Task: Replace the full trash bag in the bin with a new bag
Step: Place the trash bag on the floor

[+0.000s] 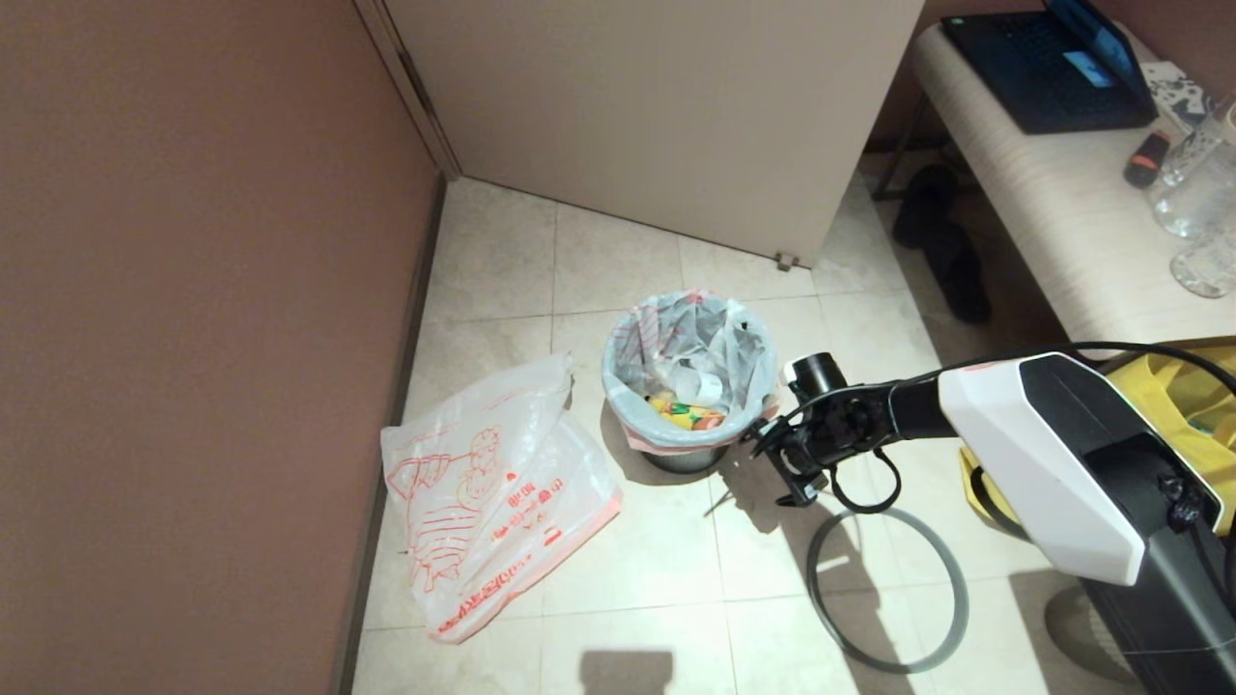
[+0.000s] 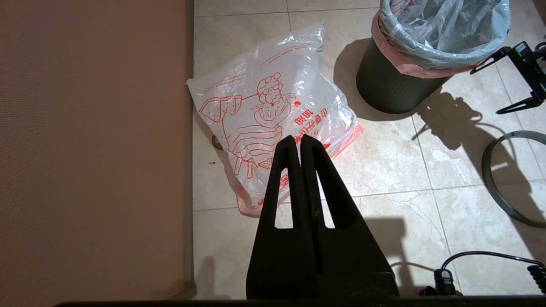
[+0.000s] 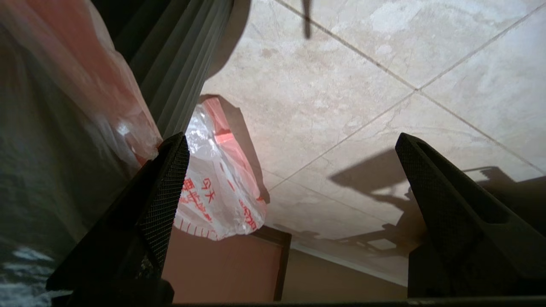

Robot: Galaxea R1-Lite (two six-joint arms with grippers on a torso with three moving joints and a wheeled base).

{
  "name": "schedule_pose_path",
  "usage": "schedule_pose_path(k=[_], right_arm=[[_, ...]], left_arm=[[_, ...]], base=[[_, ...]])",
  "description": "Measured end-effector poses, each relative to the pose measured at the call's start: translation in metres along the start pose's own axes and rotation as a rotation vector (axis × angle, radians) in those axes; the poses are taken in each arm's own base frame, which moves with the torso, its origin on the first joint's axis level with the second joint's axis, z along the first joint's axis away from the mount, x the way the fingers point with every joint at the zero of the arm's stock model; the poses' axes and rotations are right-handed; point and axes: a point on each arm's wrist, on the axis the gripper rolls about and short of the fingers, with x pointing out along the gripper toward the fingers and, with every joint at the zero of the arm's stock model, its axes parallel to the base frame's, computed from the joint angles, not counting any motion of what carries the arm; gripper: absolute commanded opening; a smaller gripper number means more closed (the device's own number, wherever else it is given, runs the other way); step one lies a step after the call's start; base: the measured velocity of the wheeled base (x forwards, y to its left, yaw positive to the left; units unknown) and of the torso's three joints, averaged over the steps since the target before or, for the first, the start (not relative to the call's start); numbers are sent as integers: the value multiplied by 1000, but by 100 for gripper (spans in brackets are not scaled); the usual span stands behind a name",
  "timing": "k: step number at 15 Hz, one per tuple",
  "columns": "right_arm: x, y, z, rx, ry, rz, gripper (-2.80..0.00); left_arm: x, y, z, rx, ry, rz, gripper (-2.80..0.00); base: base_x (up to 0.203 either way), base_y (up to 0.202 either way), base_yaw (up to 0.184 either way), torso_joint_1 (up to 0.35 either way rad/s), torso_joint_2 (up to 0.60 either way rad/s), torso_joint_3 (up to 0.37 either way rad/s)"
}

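On the tiled floor, the full trash bag still lines the bin, just beside the spread right gripper, which is level with the pink rim band. I judge it should close on that band and lift straight up. The left gripper, pressed together, hovers high up, short of the new bag.

The only print that shows is on the new bag, lying flat beyond the tips of the left gripper: red characters beside a red line drawing of a cartoon figure, of which two look like "加油", and a row of red letters along the pink band, too small and creased to read. Near the right gripper the same bag shows more red characters, unreadable.
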Motion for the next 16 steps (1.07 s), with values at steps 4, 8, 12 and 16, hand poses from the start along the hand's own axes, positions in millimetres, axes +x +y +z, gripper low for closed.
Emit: schedule_pose_path(k=[4, 8, 12, 16], right_arm=[[-10, -5, -2, 11, 52, -11, 0], [-25, -6, 1, 31, 100, 11, 0], [-32, 2, 11, 46, 74, 102, 0], [-25, 4, 8, 24, 55, 123, 0]], left_arm=[[0, 0, 0, 0, 0, 0, -280], [0, 0, 0, 0, 0, 0, -280], [0, 0, 0, 0, 0, 0, -280], [0, 0, 0, 0, 0, 0, -280]], base=[[0, 0, 0, 0, 0, 0], [0, 0, 0, 0, 0, 0], [0, 0, 0, 0, 0, 0], [0, 0, 0, 0, 0, 0]])
